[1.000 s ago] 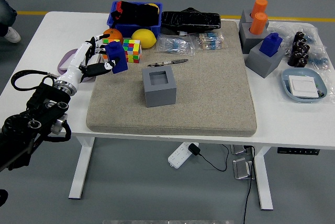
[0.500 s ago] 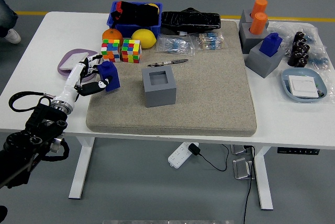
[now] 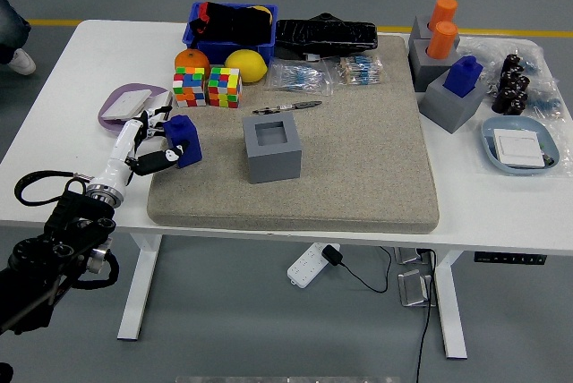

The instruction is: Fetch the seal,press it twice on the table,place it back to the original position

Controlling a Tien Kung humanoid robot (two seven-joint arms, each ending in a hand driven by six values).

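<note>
Left hand (image 3: 150, 143) clamped on blue seal (image 3: 184, 140), base low on mat (image 3: 358, 150) near left edge, apparently for pressing. Empty grey holder (image 3: 271, 146) beside, awaiting return.

A: We see open mat (image 3: 358, 168) right of the grey holder block (image 3: 272, 148), nothing on it down to the near edge.
B: Far side is crowded: two puzzle cubes (image 3: 208, 86), orange (image 3: 191, 59), lemon (image 3: 245, 64), blue bin (image 3: 232, 32), pen (image 3: 288, 107).
A: Left hand (image 3: 143, 144) with blue seal (image 3: 184, 139) blocks the mat's left edge; purple tray (image 3: 128, 102) sits just behind.
</note>
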